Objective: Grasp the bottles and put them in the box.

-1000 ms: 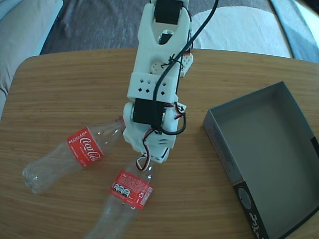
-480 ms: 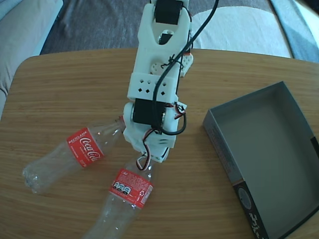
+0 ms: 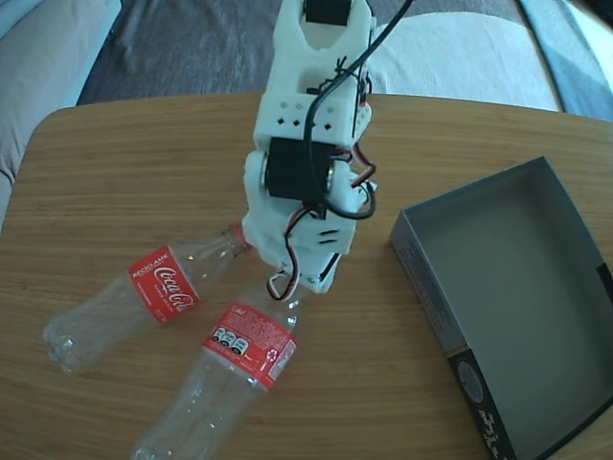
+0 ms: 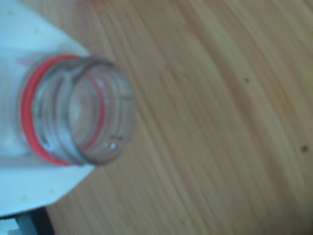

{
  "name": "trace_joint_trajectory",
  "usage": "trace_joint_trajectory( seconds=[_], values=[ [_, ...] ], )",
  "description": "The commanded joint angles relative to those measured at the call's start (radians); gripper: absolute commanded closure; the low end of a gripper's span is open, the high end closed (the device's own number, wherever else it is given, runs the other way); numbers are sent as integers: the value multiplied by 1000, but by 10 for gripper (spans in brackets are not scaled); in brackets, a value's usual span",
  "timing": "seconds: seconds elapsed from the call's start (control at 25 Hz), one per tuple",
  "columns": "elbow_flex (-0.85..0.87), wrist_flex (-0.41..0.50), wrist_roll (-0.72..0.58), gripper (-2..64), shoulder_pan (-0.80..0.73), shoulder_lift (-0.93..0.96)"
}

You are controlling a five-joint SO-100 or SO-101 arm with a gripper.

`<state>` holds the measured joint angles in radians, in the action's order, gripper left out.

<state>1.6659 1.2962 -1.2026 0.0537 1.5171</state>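
Observation:
Two clear Coca-Cola bottles with red labels are on the wooden table in the fixed view. One bottle [image 3: 158,287] lies at the left, neck pointing right. The other bottle [image 3: 244,350] slants toward the bottom edge, with its neck up under my white gripper [image 3: 290,295], which is shut on that neck. In the wrist view the open bottle mouth with its red ring [image 4: 93,115] sits against the white fingers [image 4: 34,46] of my gripper [image 4: 51,115]. The grey box [image 3: 522,278] stands empty at the right.
The round-cornered table [image 3: 115,172] ends near the left and top of the fixed view. A grey couch and a rug lie beyond its far edge. Bare wood separates the arm from the box's left wall.
The arm has pulled up and back. The held bottle's neck has risen with it, and the bottle's body has swung slightly left and nearer the camera. The left bottle stayed put.

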Motion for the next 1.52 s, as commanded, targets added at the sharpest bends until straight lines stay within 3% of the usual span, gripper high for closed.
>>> trace_joint_trajectory(
  seconds=[0.0,0.2,0.56,0.76,1.2,1.48],
  values=[
    [-67,78,72,615,-18,141],
    [-100,206,158,616,-67,259],
    [-322,385,149,617,-239,321],
    [-396,390,149,617,-428,319],
    [-385,374,156,617,-811,302],
    [-382,374,156,618,-933,281]
  ],
)
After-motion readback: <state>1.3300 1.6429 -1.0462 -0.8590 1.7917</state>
